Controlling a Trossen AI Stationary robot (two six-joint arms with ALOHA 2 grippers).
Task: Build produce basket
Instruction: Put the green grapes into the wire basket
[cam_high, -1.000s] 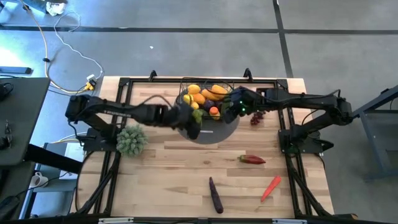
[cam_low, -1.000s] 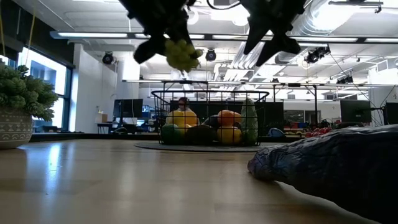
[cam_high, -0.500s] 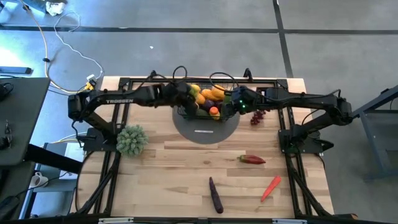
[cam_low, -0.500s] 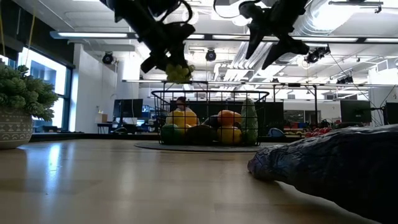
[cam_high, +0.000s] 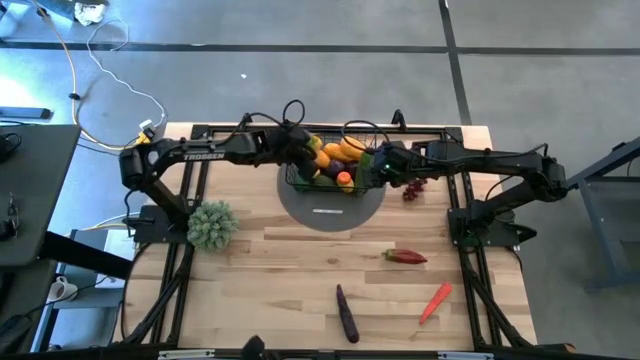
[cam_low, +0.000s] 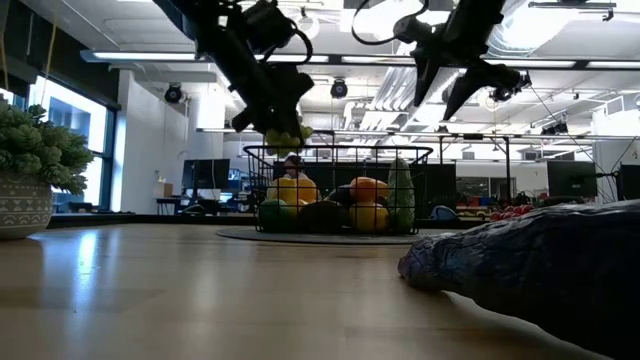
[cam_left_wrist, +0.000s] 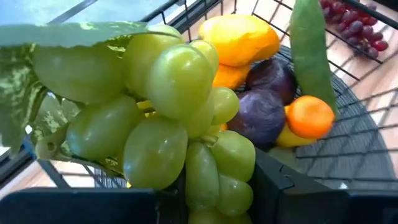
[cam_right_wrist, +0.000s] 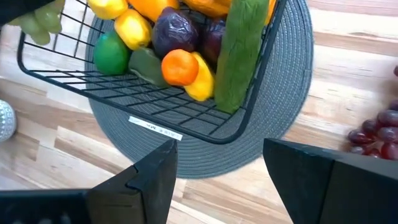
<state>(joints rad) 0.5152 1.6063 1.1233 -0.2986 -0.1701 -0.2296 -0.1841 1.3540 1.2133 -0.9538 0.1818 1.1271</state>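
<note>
The black wire basket (cam_high: 331, 166) stands on a round grey mat (cam_high: 330, 210) at the table's far middle. It holds lemons, oranges, a purple fruit and a green cucumber (cam_right_wrist: 239, 50). My left gripper (cam_high: 304, 152) is shut on a bunch of green grapes (cam_left_wrist: 168, 112) over the basket's left side. The bunch hangs just above the rim in the low view (cam_low: 283, 138). My right gripper (cam_right_wrist: 217, 168) hovers open above the basket's right side (cam_high: 376, 170), holding nothing. My left gripper pinches the green grapes between its two fingers at the bunch's near end (cam_left_wrist: 205, 186). The fingers slant down from the table's left. The bunch and its leaf (cam_left_wrist: 56, 43) stick out past the fingertips, lifted clear over the basket's left rim (cam_low: 262, 152).
Purple grapes (cam_high: 412, 187) lie on the table right of the basket. A potted plant (cam_high: 211, 225) stands at the left. A red pepper (cam_high: 405, 257), an aubergine (cam_high: 346, 313) and a red-orange carrot-like piece (cam_high: 435, 302) lie toward the near right. Bare wood lies between them.
My left gripper has carried the green grapes toward the table's far edge, from the mat's near left to over the basket's left side. It has sunk a little and rolled. My right gripper has rolled about its own axis in place and stayed open.
</note>
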